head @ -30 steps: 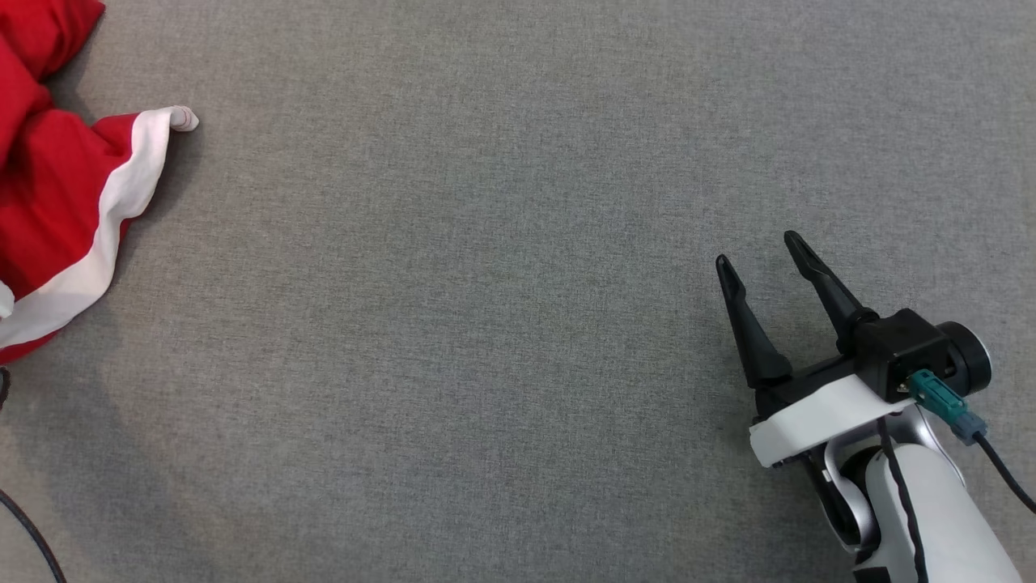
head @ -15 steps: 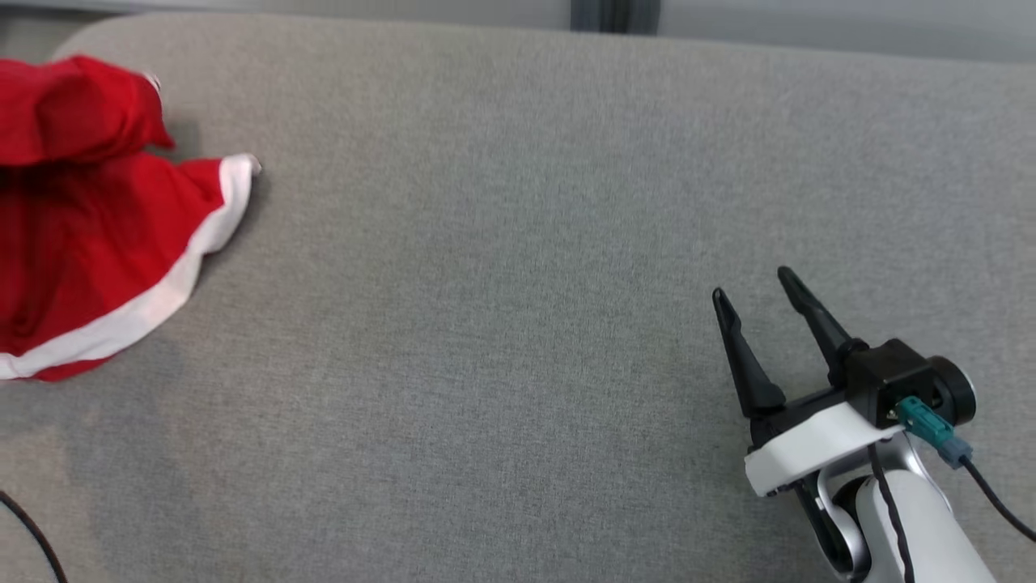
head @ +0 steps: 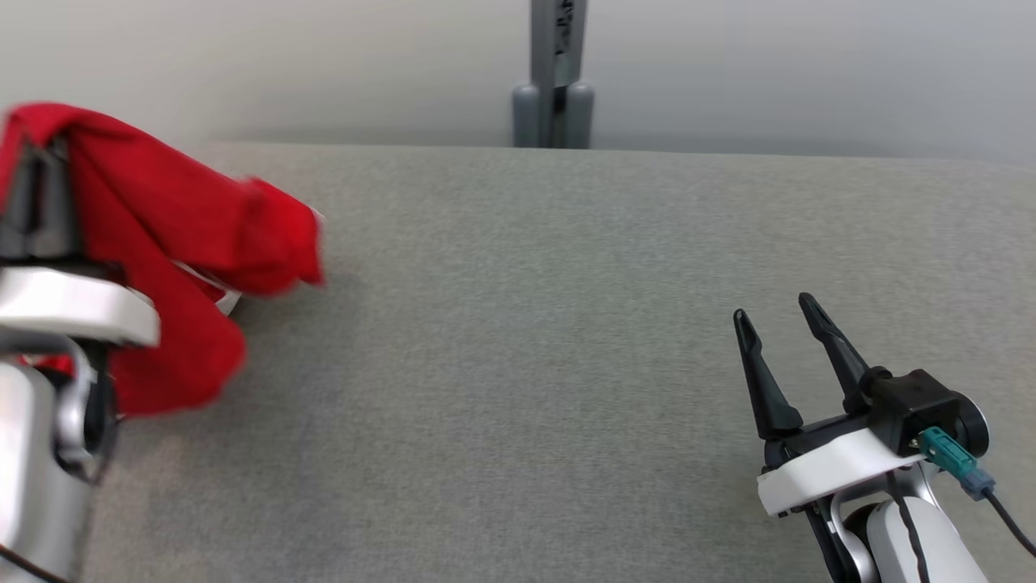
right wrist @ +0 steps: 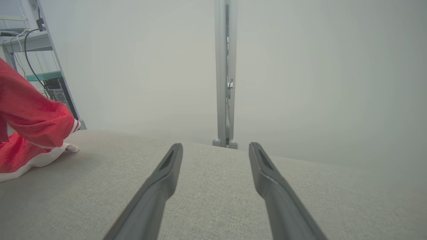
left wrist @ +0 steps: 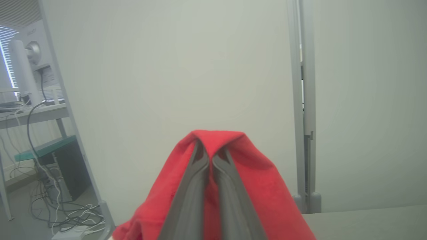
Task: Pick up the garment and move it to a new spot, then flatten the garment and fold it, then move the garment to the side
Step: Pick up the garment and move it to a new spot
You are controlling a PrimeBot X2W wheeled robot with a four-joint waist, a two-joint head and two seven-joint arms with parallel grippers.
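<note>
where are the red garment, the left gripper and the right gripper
red garment (head: 202,235), head view, on the raised red fold
left gripper (left wrist: 211,154), left wrist view, between its fingertips pinching the red garment
right gripper (head: 774,308), head view, midway between its open fingertips

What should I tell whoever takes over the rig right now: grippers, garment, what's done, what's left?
Left gripper: fingers shut on the red garment, which drapes over them, raised at the left side of the grey surface.
Right gripper: open, holding nothing, above the surface at the right.
Garment: mostly off the surface; in the right wrist view its white hem touches it.
Done: garment grasped and raised.
Left: carry it to a new spot, flatten, fold, move it aside.
</note>
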